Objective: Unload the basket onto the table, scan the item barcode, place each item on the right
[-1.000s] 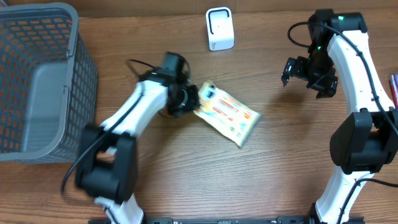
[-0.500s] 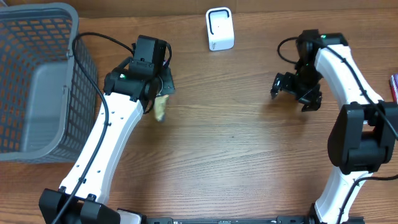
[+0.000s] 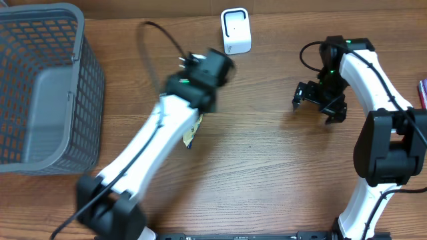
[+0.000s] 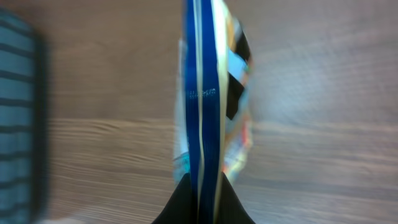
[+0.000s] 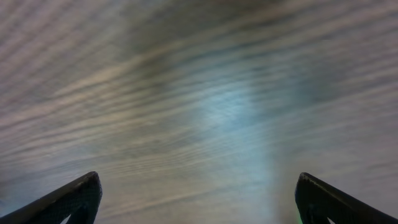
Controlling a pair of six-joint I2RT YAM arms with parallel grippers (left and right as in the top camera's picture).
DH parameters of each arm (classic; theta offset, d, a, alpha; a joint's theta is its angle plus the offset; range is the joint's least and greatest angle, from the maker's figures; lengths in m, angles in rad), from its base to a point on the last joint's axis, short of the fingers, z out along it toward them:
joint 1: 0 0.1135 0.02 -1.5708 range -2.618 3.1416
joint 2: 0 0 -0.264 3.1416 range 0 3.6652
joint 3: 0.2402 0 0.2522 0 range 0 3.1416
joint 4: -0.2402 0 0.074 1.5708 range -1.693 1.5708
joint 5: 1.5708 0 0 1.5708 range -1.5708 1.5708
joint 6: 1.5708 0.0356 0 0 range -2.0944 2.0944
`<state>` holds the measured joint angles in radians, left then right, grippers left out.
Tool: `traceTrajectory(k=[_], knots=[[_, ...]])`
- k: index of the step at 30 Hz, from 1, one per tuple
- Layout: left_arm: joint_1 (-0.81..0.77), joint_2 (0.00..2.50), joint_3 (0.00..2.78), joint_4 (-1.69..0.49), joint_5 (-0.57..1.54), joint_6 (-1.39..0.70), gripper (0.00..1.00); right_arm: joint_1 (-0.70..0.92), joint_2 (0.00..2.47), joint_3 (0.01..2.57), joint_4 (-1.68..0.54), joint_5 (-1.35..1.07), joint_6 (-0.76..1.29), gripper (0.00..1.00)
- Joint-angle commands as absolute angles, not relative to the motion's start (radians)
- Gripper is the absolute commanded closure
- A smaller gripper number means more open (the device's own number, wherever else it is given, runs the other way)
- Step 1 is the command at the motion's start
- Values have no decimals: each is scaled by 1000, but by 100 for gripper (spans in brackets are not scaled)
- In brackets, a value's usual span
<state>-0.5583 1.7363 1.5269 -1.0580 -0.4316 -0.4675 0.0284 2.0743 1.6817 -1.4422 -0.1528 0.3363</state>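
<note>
Left gripper (image 4: 200, 205), clamped on the packet (image 4: 200, 93), has lifted it and swung toward the scanner (image 3: 235, 31), so the scan's probably close; right gripper (image 3: 319, 101) hangs wide apart.

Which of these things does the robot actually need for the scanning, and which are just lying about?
Needed:
snack packet, pinched in the left gripper
white scanner

Lying about:
grey basket
right gripper, open and empty
</note>
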Motion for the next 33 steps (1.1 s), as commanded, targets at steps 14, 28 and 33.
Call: traceTrajectory(k=[14,28,33], knots=[[-717,1905,1687,-1031,-96,-561,5,-94,2054,2066,-1694,-167,282,0],[-371,1942,1797,-1251,12,-564,96,149,2056,1984,-1526,-276,328,94],[-368,2014,1716,-1196,134,-558,96,275,2056,1851,-1328,-315,447,96]])
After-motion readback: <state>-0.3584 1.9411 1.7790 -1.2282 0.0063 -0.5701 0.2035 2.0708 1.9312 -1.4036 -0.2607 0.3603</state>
